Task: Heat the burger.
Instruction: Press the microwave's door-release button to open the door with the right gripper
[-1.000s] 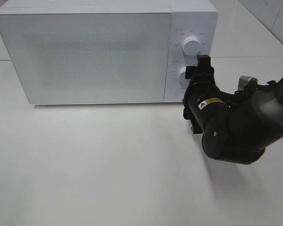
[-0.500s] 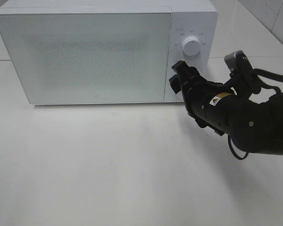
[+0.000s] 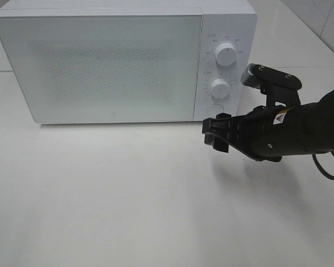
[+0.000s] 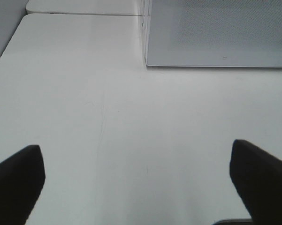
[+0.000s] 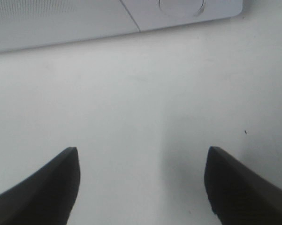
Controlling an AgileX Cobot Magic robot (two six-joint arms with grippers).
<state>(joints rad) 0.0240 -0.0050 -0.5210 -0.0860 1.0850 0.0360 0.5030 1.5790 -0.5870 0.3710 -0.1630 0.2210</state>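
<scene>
White microwave (image 3: 116, 64) closed; R gripper (image 3: 213, 135) wide, empty, nr its front corner.

I can't make out the burger in any of my views. What I do see for heating is the white microwave (image 3: 111, 61), standing upright at the back of the white desk (image 3: 100, 194). Its wide frosted door (image 3: 100, 67) is shut and shows nothing inside. On the control panel to the door's right sit two round knobs, upper (image 3: 227, 55) and lower (image 3: 219, 87), with a round button (image 3: 215, 109) beneath.
</scene>
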